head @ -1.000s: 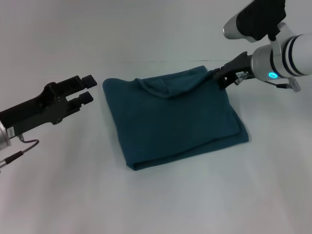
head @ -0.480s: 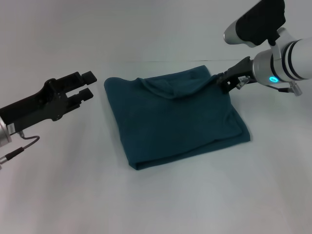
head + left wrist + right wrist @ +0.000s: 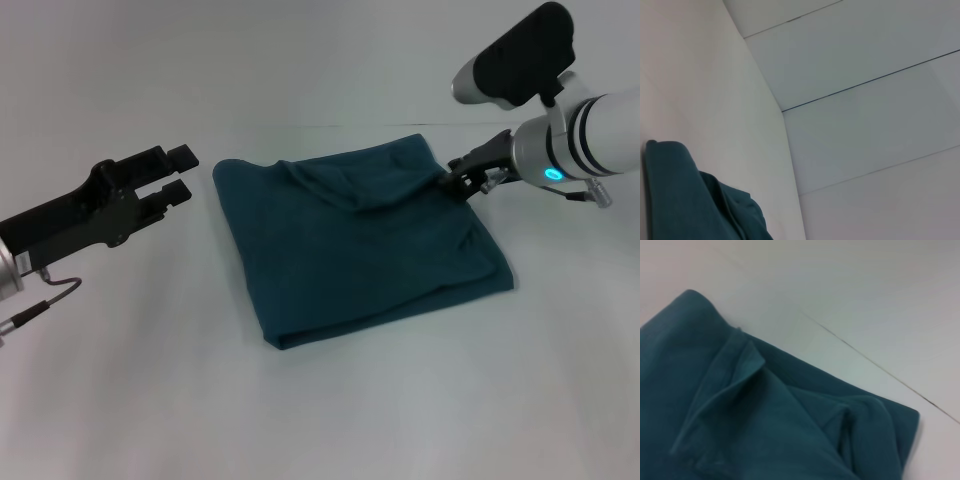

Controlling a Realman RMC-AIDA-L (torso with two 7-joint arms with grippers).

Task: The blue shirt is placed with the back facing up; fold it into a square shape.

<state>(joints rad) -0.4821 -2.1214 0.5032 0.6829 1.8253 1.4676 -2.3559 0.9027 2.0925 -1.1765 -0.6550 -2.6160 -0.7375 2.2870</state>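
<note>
No text, label, brand, number or sign readable anywhere; none on the blue shirt [image 3: 360,238]; none on the left gripper [image 3: 180,173] or right gripper [image 3: 458,180]; none on the table [image 3: 330,400].

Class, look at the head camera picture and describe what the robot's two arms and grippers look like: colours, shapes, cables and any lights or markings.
The left gripper is matte black, with two blocky, square-tipped fingers on a long angular black body; a thin grey cable loops beneath its silver wrist. The right gripper is black and slimmer, mounted on a glossy white cylindrical arm with dark rings, a glowing cyan light, and a black-and-silver housing above.
</note>
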